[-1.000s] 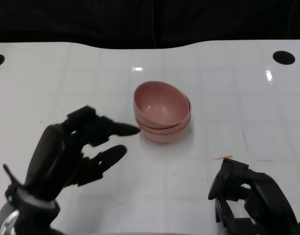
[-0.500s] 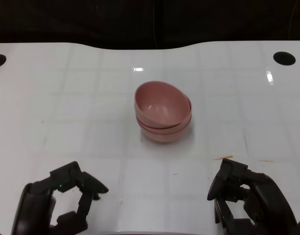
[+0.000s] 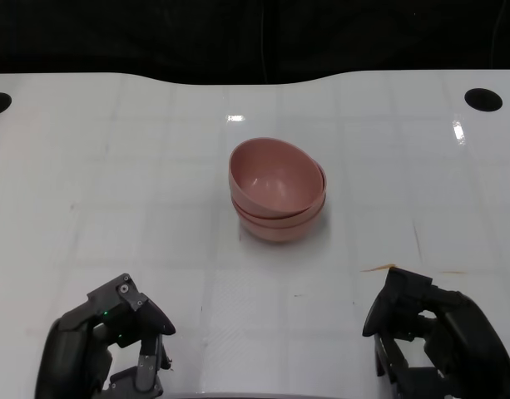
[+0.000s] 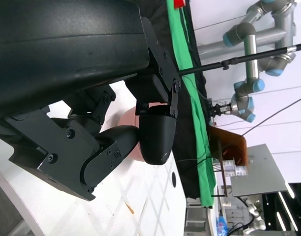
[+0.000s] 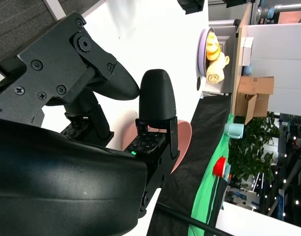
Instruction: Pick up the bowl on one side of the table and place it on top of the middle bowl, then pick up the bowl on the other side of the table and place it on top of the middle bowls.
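The left hand [image 3: 105, 349] has pulled right back. A second ago its fingers were stretched out toward the pink bowls [image 3: 277, 189], the tips just short of the rim; half a second ago it had already dropped to the near edge of the table [image 3: 88, 166], and now it sits there with its fingers curled in and nothing in them. The right hand [image 3: 438, 341] has hardly shifted over the same second — it rests at the near edge on the other side, fingers likewise folded in on nothing.

The stack stands in the middle of the table, well ahead of both sets of fingers and between them, touched by neither. At least two rims show, one bowl nested in another, and the top one sits tilted, its opening tipped toward the right hand's side. Whether a third bowl lies underneath I cannot tell from the head view. No bowl stands out to either side of the fingers.

In the wrist views a patch of pink shows beyond each hand's fingers [image 4: 155, 137] [image 5: 157, 105], apart from them — neither hand has contact.

My reading is that the left hand has just let go of the last bowl and withdrawn, so the stacking looks done, or nearly. The one doubt is the lean of the top bowl: it seems lodged, but not seated flat.
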You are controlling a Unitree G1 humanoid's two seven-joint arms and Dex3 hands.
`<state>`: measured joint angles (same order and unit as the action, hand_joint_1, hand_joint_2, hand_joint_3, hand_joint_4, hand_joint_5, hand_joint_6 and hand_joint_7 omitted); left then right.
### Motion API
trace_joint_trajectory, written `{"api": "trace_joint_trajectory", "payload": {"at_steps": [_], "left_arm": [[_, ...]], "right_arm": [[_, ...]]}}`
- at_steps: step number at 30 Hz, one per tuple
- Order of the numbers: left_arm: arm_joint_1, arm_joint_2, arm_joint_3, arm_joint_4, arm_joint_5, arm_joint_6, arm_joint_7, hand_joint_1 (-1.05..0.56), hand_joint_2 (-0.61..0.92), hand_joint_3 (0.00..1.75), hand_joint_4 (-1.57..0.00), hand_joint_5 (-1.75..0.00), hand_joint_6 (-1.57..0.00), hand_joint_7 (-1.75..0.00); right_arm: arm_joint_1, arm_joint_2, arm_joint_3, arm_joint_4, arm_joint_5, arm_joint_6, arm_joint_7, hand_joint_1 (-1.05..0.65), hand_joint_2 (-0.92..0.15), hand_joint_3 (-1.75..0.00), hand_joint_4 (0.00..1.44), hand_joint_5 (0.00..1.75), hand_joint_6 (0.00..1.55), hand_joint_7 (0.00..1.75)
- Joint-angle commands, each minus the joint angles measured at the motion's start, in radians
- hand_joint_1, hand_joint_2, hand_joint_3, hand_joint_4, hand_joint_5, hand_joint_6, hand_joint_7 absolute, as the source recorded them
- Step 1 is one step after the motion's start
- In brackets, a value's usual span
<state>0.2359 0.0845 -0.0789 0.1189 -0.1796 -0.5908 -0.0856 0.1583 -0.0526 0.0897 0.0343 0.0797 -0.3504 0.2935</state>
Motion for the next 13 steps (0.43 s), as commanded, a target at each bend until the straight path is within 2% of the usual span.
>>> {"api": "trace_joint_trajectory", "payload": {"at_steps": [1, 9, 13], "left_arm": [[-0.016, -0.006, 0.019, 0.035, -0.024, 0.009, -0.048, -0.15, 0.41, 1.35, -0.91, -1.74, -0.86, -1.52], [-0.03, -0.042, 0.055, 0.069, -0.049, 0.019, -0.106, -0.15, 0.42, 1.3, -0.94, -1.64, -0.9, -1.43], [-0.029, -0.054, 0.067, 0.064, -0.048, 0.033, -0.117, -0.15, 0.41, 1.33, -0.94, -1.64, -0.91, -1.44]], "right_arm": [[-0.015, -0.014, -0.016, 0.036, 0.011, -0.035, 0.006, -0.12, -0.41, -1.37, 0.83, 1.75, 0.77, 1.49], [-0.038, -0.013, -0.024, 0.099, -0.001, -0.079, 0.003, -0.13, -0.4, -1.38, 0.82, 1.73, 0.78, 1.44], [-0.048, -0.014, -0.028, 0.126, -0.005, -0.107, 0.003, -0.12, -0.41, -1.37, 0.82, 1.73, 0.78, 1.44]]}}
